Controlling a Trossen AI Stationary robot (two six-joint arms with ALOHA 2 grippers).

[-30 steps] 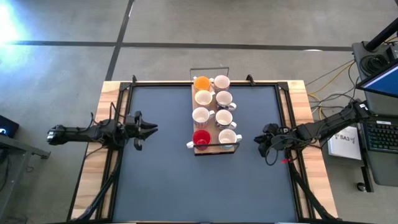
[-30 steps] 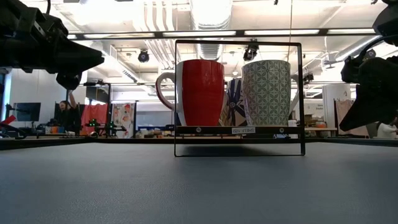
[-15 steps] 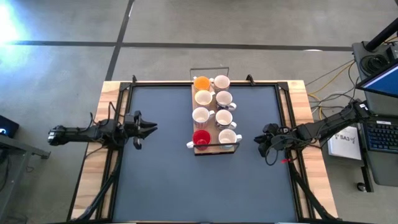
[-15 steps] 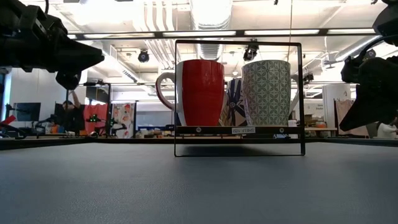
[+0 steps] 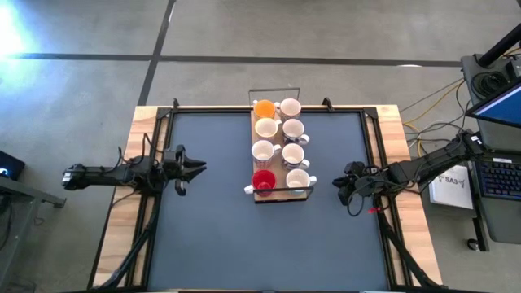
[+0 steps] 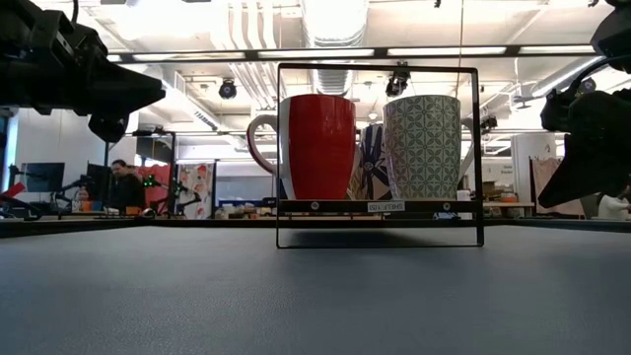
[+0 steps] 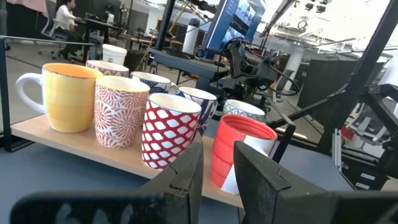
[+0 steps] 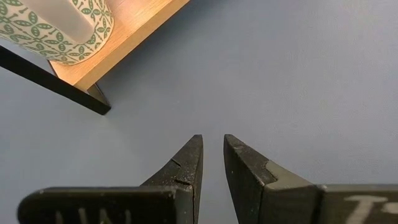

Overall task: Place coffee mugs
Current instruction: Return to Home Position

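Note:
Eight mugs stand upright in two rows on a wooden board [image 5: 280, 195] inside a thin black frame, at the table's middle toward the far edge. The orange mug [image 5: 263, 108] is at the far end and the red mug [image 5: 263, 181] at the near end, handle pointing left. In the low view the red mug [image 6: 317, 146] stands beside a green-patterned mug [image 6: 422, 146]. My left gripper [image 5: 199, 168] hovers left of the board, pointing at it, fingers a narrow gap apart [image 7: 217, 146]. My right gripper [image 5: 337, 184] hovers right of the board's near end, tipped toward the table, its fingers also a narrow gap apart [image 8: 212, 140].
Dark mat [image 5: 220, 236] covers the table between wooden side strips [image 5: 130, 163]; its near half holds nothing. The frame's black corner post [image 8: 93, 102] stands close ahead of the right gripper. A laptop and keyboard [image 5: 498, 175] sit beyond the right edge. A person [image 6: 123, 182] is far off in the room.

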